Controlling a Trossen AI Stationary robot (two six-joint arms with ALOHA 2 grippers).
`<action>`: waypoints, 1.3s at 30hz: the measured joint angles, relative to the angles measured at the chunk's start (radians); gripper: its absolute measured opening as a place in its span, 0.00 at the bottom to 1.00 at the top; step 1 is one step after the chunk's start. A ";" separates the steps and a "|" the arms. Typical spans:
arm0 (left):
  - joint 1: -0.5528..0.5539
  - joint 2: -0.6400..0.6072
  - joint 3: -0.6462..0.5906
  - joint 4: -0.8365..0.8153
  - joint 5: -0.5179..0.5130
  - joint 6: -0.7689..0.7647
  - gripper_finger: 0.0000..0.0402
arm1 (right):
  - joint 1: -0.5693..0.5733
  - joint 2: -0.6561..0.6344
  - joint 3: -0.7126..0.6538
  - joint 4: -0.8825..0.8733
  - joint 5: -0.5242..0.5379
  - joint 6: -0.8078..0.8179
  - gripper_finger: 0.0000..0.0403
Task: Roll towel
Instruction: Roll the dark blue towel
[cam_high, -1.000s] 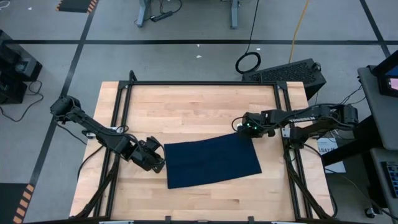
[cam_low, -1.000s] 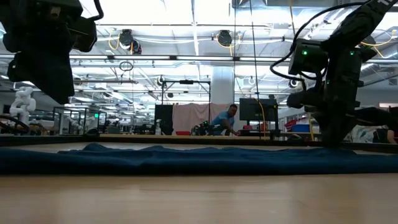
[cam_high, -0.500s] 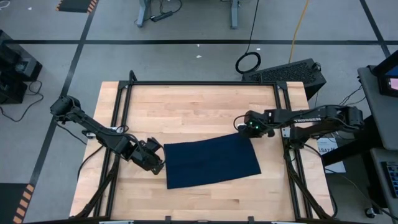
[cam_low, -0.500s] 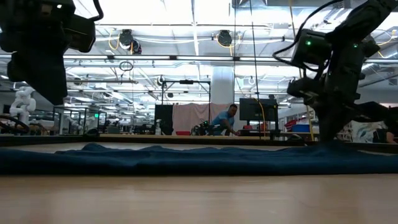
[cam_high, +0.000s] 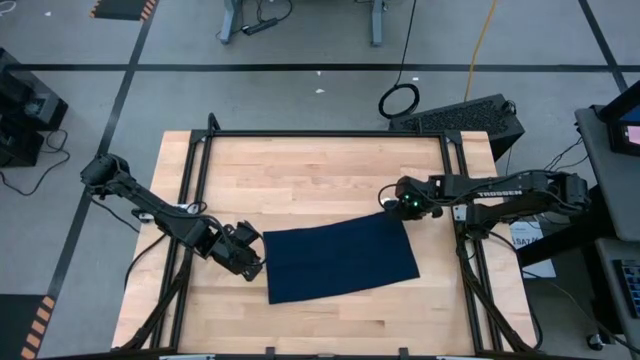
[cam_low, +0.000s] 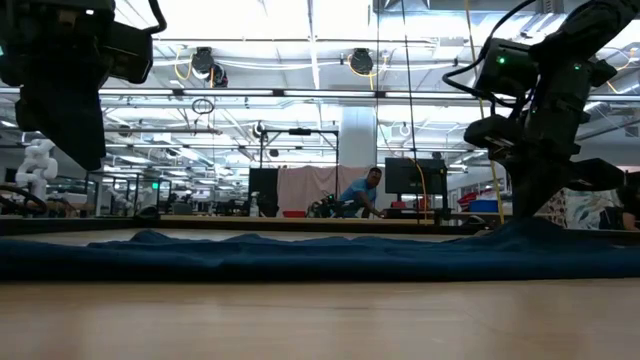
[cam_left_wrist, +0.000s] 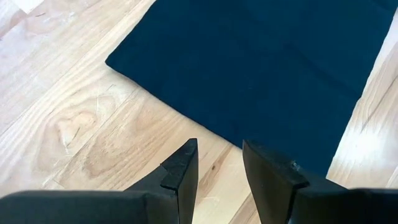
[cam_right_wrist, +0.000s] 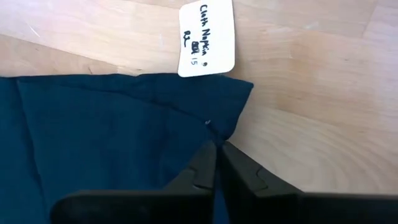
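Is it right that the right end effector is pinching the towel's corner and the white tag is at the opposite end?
Not quite. The right end effector does pinch the towel corner, but the white tag sits right beside that same corner, as the right wrist view shows.

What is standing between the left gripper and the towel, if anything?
Nothing visible. The left gripper hangs open over bare table just beside the towel, with only wood between its fingertips and the cloth's edge. The right gripper is already shut on the towel's corner near the white tag.
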 joint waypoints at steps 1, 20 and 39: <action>0.000 0.000 0.000 0.000 0.000 0.000 0.33 | 0.000 0.000 0.000 0.003 0.001 -0.001 0.03; 0.000 0.000 0.000 0.000 -0.003 0.009 0.33 | 0.000 0.001 0.000 0.003 0.028 0.003 0.16; 0.000 0.000 0.000 0.000 -0.003 0.007 0.33 | -0.042 -0.001 0.001 0.065 0.072 -0.028 0.00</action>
